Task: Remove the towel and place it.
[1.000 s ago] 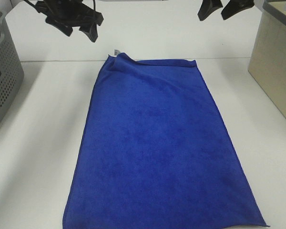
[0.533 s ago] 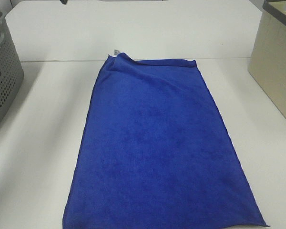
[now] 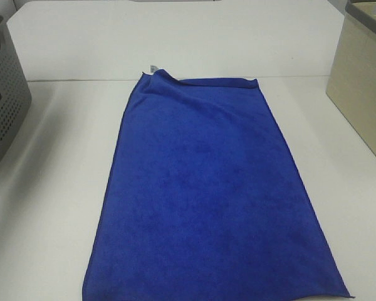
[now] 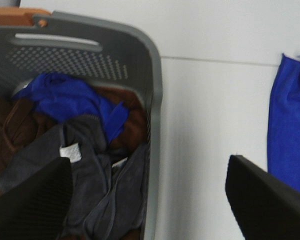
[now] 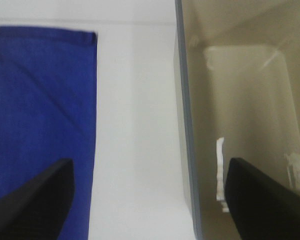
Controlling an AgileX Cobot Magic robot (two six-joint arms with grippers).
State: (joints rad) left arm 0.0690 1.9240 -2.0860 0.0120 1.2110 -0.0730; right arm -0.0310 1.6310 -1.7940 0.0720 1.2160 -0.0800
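The royal-blue towel (image 3: pixel 207 188) lies spread flat on the white table (image 3: pixel 50 188), with a small white tag (image 3: pixel 152 68) at its far left corner and a slight fold beside it. Neither gripper shows in the exterior high view. My left gripper (image 4: pixel 147 165) is open with nothing between its fingers; it hangs over the rim of a grey basket, and the towel (image 4: pixel 290 125) edge lies off to one side. Also open and holding nothing, my right gripper (image 5: pixel 150 167) hovers over the strip of table between the towel (image 5: pixel 40 100) and a beige bin.
A grey perforated laundry basket (image 3: pixel 3 106) stands at the table's left edge. In the left wrist view this basket (image 4: pixel 152 100) holds blue, brown and grey cloths. A beige bin (image 3: pixel 363 88) stands at the right; the right wrist view shows its bare inside (image 5: pixel 245 100).
Both grippers, hanging over the towel's far edge a second ago, have left the top of the exterior high view. The towel has not moved.
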